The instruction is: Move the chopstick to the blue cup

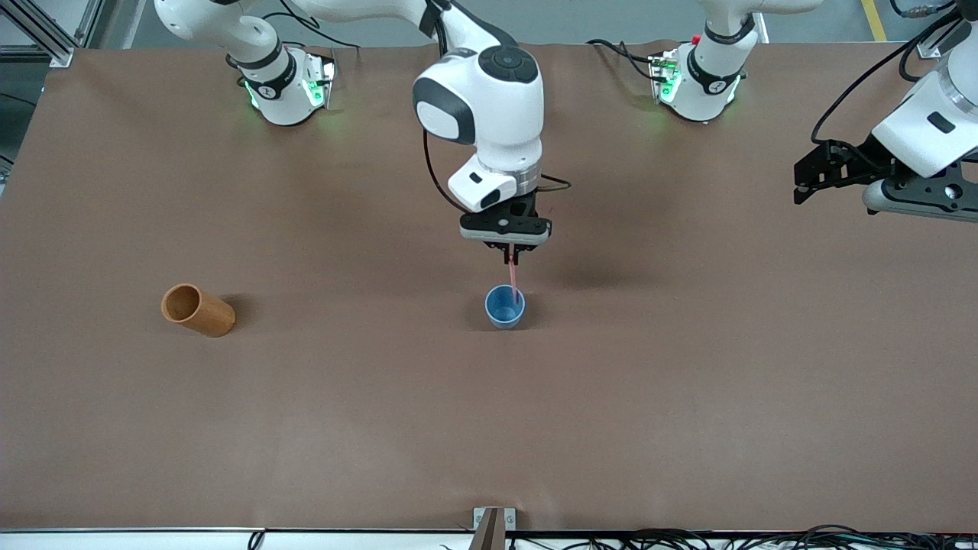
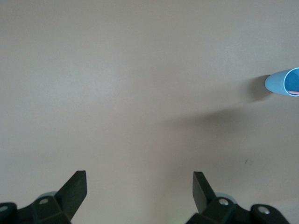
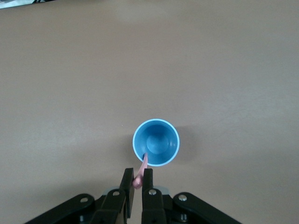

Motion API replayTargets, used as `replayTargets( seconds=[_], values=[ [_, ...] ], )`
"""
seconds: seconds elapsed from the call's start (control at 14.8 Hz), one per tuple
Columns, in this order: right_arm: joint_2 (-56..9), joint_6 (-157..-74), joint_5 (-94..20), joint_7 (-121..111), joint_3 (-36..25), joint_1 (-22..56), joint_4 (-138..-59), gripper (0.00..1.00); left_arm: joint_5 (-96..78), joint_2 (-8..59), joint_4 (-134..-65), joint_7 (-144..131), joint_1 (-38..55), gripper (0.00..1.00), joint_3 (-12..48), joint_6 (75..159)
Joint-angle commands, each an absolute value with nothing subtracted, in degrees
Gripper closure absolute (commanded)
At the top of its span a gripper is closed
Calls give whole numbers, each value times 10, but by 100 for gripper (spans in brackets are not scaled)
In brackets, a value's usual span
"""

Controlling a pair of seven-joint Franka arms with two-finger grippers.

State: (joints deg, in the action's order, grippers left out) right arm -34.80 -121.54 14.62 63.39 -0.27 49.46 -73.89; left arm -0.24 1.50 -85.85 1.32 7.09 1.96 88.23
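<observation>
The blue cup (image 1: 504, 306) stands upright near the middle of the table. My right gripper (image 1: 510, 260) hangs just above it, shut on the top of a pale-pink chopstick (image 1: 513, 281) whose lower end is inside the cup. In the right wrist view the chopstick (image 3: 142, 166) runs from between the fingers of the right gripper (image 3: 138, 177) into the cup (image 3: 156, 142), against its inner wall. My left gripper (image 1: 802, 183) is open and empty, held up over the left arm's end of the table. The left wrist view shows the left gripper (image 2: 140, 179) wide open and the cup (image 2: 285, 83) at the picture's edge.
An orange-brown wooden-looking cylinder cup (image 1: 197, 309) stands upright toward the right arm's end of the table. A metal bracket (image 1: 493, 525) sits at the table edge nearest the front camera.
</observation>
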Motion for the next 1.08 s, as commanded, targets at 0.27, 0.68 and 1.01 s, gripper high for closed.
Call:
replayTargets(
  seconds=[0.27, 0.68, 1.01],
  values=[
    [-312, -1215, 155, 628, -11, 462, -732, 1, -16, 4, -872, 25, 64, 0, 16, 890],
    [-212, -1095, 120, 549, -8, 377, -736, 0, -15, 4, -872, 25, 63, 0, 16, 890],
    [-139, -956, 69, 411, -9, 267, -736, 0, -15, 6, -872, 20, 64, 0, 17, 890]
  ],
)
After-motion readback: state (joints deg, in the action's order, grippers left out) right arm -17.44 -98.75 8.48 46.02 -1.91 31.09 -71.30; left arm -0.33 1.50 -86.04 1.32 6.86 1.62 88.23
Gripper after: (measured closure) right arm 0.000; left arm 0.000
